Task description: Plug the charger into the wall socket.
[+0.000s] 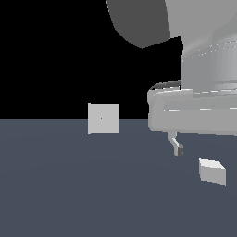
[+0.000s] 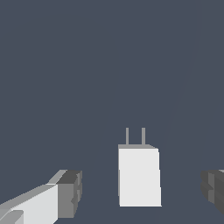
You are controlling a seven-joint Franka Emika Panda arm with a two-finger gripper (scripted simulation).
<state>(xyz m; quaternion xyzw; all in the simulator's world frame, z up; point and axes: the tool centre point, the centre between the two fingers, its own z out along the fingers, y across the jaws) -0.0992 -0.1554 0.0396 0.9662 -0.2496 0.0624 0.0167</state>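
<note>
Filling the exterior view's upper right, the grey arm leaves the gripper's hand in plain view; only 1 fingertip [image 1: 179, 150] shows. Wrist view: jaws open, 1 small white-grey boxy charger [image 2: 139, 175], 2 prongs, lying on dark tabletop [image 1: 69, 185] btwn fingers, untouched. Exterior view: 1 pale-grey square wall socket [image 1: 103, 118] stands well apart.

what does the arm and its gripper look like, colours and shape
The arm is plain light grey with bulky rounded links and no markings or cables visible. The gripper has a wide, pale grey hand body, and its fingers are pale grey bars ending in darker grey blocky pads. In the exterior view only one thin finger shows below the hand.
</note>
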